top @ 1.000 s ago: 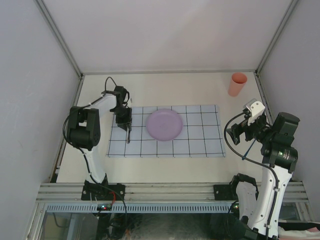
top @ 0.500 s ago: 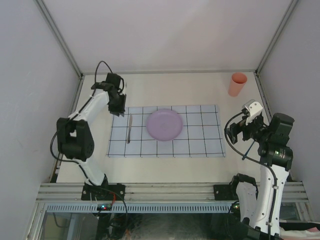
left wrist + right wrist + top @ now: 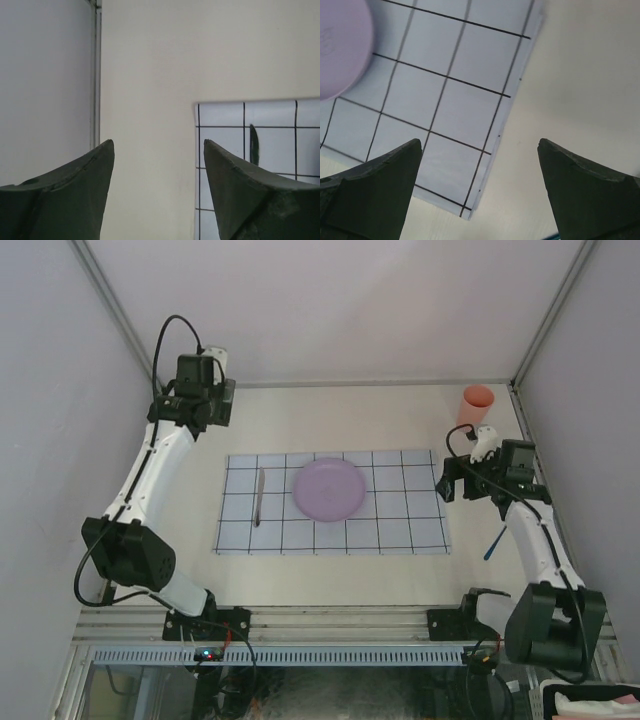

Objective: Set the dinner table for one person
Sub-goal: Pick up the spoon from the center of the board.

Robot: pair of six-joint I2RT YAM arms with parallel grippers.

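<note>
top cam: fixed high above the near edge, looks down on the whole dinner table from far off. left wrist cam: raised, faces the table's far-left side, catches a left corner of the cloth and the utensil. right wrist cam: close over the cloth's right edge, plate rim at top left. top view covers both patches; wrist views show different ends of the cloth.

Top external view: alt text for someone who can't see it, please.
A lilac plate sits centred on a gridded placemat on the dinner table, a silver utensil lying to its left. A pink cup stands far right; the left arm and right arm flank the mat.
</note>
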